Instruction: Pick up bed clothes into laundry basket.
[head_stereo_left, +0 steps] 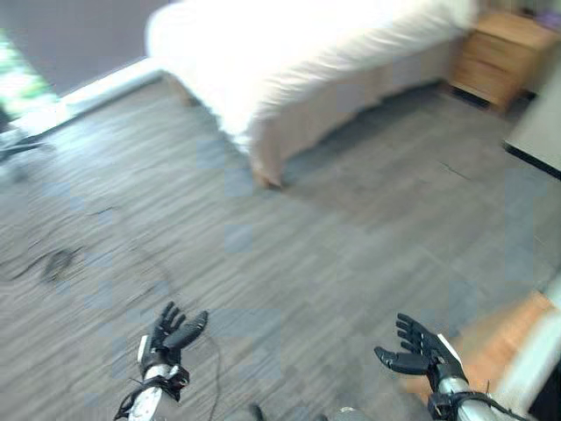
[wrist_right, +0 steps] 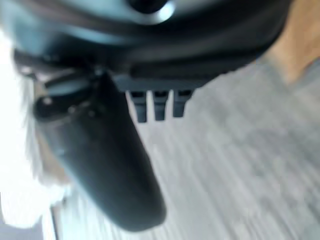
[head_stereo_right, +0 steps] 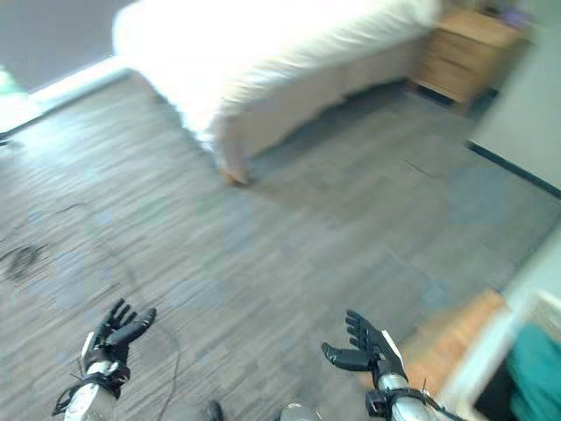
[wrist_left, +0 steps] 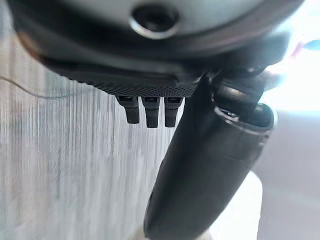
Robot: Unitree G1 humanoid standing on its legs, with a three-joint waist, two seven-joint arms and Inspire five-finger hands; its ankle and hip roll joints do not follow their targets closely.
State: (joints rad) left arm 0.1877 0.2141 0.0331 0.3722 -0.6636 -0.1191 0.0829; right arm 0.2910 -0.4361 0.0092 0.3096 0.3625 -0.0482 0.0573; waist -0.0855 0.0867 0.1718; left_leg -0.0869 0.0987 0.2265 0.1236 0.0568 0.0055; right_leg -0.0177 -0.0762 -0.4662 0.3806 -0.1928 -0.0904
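Hovering high over the grey plank floor, left hand sits at the near left, fingers spread and relaxed, grasping nothing. Left wrist view shows same: thumb sticking out, fingers straight over bare floor. Far ahead, well apart from both hands, the bed stands across the far side of the room, covered by white bed clothes that drape over its near corner and side. No cloth on the floor near either hand. To the right of the bed, a wooden nightstand stands just beside it. Right hand hangs at the near right, fingers spread, thumb out toward the left, empty too; right wrist view shows its fingers straight over floor. Further right, a light wooden surface lies just beside the right hand, and something teal sits at the right edge in the right eye view; cannot tell what it is.
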